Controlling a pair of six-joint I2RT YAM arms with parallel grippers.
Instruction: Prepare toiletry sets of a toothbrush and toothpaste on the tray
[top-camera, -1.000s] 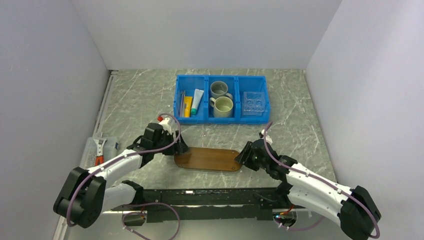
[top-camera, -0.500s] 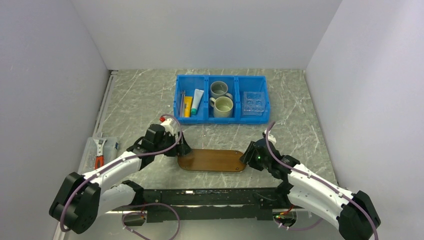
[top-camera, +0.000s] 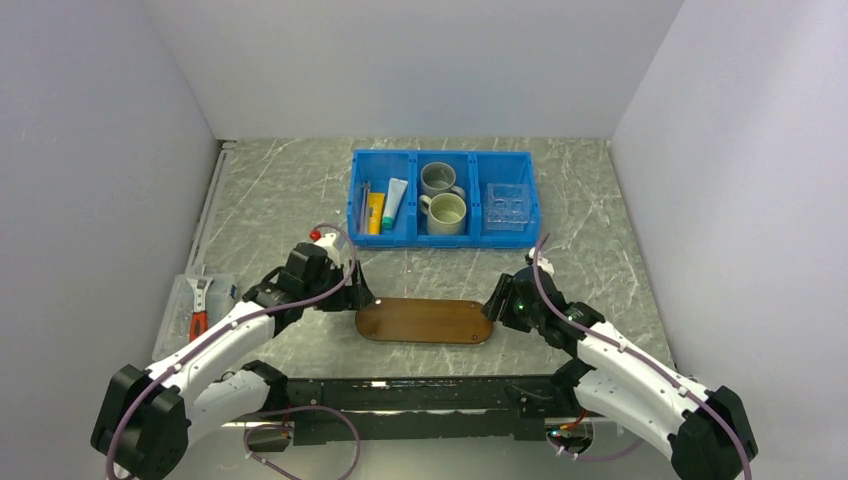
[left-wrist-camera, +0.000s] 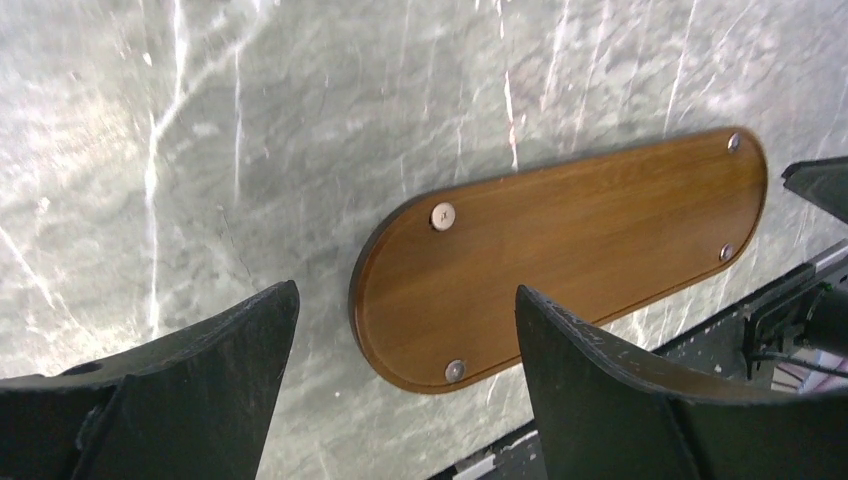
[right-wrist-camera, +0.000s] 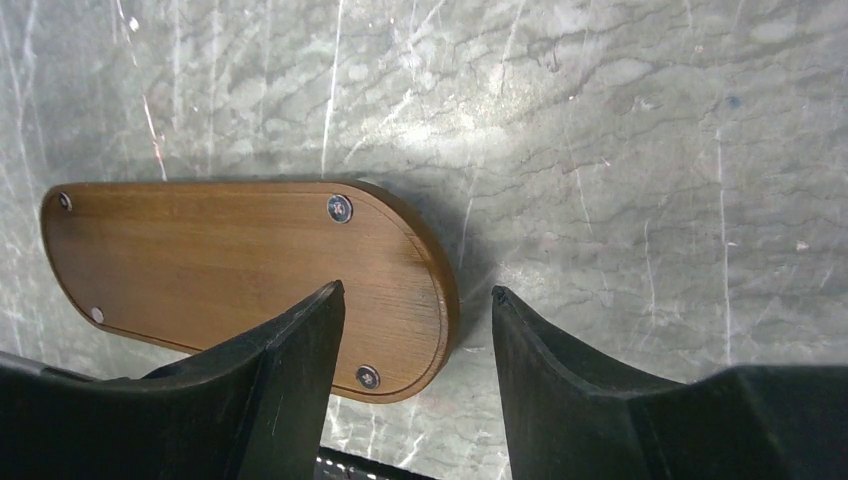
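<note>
The dark-brown wooden tray lies flat and bare on the marble table near the front edge. It also shows in the left wrist view and the right wrist view. My left gripper is open and empty just above the tray's left end. My right gripper is open and empty above its right end. Two thin toothbrushes, a yellow tube and a white tube with a teal end lie in the left compartment of the blue bin.
The blue three-compartment bin stands behind the tray, with two mugs in the middle and a clear square holder on the right. A small box of tools sits at the table's left edge.
The tray shifted slightly to the right, then stayed put. Both grippers have drawn back from the tray's ends and risen a little, jaws open.
</note>
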